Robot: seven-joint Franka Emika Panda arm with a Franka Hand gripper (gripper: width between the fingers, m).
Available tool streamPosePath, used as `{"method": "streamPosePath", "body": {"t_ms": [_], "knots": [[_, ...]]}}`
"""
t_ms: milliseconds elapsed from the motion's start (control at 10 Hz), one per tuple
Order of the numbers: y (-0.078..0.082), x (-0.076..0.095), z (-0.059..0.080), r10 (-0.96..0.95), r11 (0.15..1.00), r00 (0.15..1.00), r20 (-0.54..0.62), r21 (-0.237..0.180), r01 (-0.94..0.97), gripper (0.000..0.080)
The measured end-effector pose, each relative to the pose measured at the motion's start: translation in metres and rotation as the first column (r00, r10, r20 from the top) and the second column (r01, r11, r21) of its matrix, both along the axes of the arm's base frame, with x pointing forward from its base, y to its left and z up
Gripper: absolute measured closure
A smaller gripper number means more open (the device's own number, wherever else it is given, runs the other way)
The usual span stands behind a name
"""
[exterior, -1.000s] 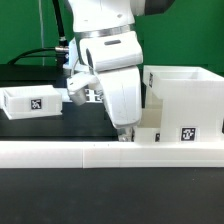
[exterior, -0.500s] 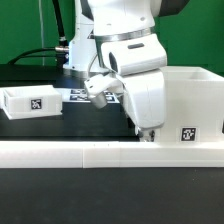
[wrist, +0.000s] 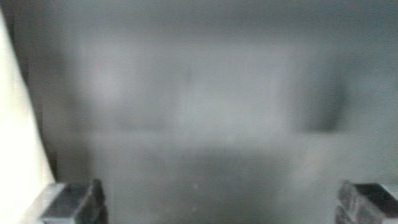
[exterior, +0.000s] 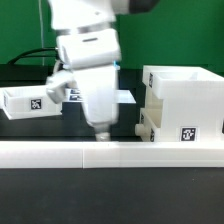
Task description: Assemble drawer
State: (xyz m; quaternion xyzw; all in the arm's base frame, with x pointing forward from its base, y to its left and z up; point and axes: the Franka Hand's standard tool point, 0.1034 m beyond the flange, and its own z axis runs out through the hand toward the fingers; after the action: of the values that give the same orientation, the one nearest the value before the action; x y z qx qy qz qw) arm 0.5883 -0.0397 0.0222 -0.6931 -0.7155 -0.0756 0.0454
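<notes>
The large white box shell (exterior: 183, 92) stands at the exterior view's right. One small tray (exterior: 168, 130) with a marker tag sits against its lower front. The other tray (exterior: 26, 100) lies at the exterior view's left, tag facing the camera. My gripper (exterior: 101, 137) hangs low over the table between the two trays, left of the box shell and touching neither. In the blurred wrist view the gripper (wrist: 217, 200) has its fingers (wrist: 75, 200) wide apart with only dark table between them. It is open and empty.
The long low white rail (exterior: 110, 153) runs along the front, just before the gripper. The marker board (exterior: 127, 97) lies flat behind the arm. A pale strip (wrist: 9, 100) shows at one edge of the wrist view. Green backdrop and cables at the back.
The arm first swung to the exterior view's right, close to the box shell, then back left to the middle of the table. The tray at the box shell has shifted; the left tray has not moved.
</notes>
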Motion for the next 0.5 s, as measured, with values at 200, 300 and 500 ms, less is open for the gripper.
{"method": "streamPosePath", "body": {"t_ms": [200, 300, 500], "knots": [[-0.012, -0.016, 0.012, -0.064, 0.998, 0.998, 0.008, -0.016, 0.064, 0.0151], [-0.020, -0.027, 0.018, -0.076, 0.997, 0.997, 0.024, -0.028, 0.076, 0.0151], [-0.033, -0.057, 0.029, -0.103, 0.993, 0.994, 0.040, -0.050, 0.105, 0.0151]]}}
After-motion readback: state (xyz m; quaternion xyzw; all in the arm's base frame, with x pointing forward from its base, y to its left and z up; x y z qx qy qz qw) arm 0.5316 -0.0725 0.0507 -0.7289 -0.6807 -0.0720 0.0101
